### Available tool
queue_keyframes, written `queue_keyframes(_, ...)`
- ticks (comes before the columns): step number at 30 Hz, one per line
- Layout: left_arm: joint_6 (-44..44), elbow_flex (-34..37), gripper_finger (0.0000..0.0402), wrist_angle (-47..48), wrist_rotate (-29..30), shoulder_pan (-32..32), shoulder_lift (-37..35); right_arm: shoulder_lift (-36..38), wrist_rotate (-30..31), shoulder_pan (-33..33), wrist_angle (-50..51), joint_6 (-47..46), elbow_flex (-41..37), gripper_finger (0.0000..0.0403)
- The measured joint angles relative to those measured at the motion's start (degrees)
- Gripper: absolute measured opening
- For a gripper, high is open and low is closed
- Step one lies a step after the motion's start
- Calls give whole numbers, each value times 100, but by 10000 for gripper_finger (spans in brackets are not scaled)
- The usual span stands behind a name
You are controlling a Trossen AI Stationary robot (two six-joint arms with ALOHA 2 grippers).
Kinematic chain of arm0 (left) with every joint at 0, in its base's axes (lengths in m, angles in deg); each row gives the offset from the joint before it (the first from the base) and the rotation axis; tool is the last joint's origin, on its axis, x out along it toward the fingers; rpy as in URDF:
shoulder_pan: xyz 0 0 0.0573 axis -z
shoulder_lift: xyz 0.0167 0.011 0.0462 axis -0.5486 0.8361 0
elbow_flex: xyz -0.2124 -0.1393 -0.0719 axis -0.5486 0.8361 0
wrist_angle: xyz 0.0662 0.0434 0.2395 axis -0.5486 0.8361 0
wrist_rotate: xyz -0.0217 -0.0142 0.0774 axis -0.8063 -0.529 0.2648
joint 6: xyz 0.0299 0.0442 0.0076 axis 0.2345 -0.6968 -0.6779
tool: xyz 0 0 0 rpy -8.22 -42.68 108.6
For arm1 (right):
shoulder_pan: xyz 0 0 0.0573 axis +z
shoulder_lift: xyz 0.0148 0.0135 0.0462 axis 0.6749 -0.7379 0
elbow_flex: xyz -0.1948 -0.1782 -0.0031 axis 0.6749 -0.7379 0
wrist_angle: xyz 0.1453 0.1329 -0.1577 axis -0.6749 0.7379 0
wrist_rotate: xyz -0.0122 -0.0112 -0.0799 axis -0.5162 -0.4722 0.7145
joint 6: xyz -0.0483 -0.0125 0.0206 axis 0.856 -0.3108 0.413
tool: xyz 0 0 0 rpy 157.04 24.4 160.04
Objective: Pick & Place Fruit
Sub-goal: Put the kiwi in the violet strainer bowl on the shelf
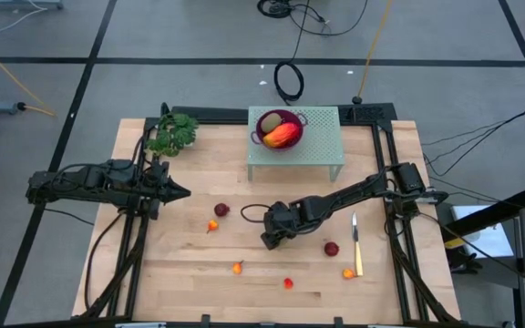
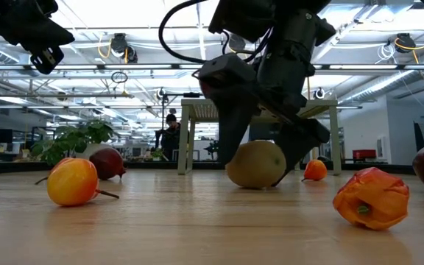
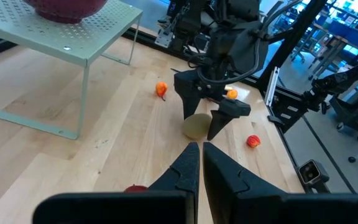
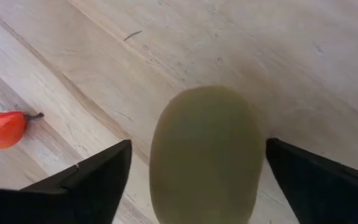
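**A:** How far along are we looking here?

**B:** Partway, I'd judge. In the overhead view the red bowl (image 1: 281,128) is sitting on the pale green stand (image 1: 322,137) at upper centre, already holding the orange-red oval fruit (image 1: 283,135) and a kiwi-like piece (image 1: 270,121).

**A:** And what is being worked on now?

**B:** The right gripper (image 1: 271,240) is reaching down at centre frame over the second kiwi (image 2: 255,163). Its jaws are standing wide, one on each side of the fruit, with gaps showing in its wrist view (image 4: 205,152). The kiwi is lying on the table (image 1: 180,282), not lifted.

**A:** So no grasp?

**B:** None showing; the fingers are straddling it without pressing.

**A:** The other arm?

**B:** The left gripper (image 1: 179,192) is waiting at the left of the overhead frame, fingers pinched together and holding nothing.

**A:** What is left?

**B:** Plenty. Two dark red balls, one left of centre (image 1: 221,210) and one lower right (image 1: 332,248), plus small orange pieces (image 1: 238,267) scattered along the lower part of the frame, are lying loose on the wood. The knife (image 1: 356,244) is lying beside one of the orange pieces, and the leafy sprig (image 1: 173,133) is lying apart from all that.
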Motion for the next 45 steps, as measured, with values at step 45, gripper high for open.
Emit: queue_keyframes(45,-366,0,19,-132,352,0,0,3633,2023,-1672,-635,3410,-11,214)
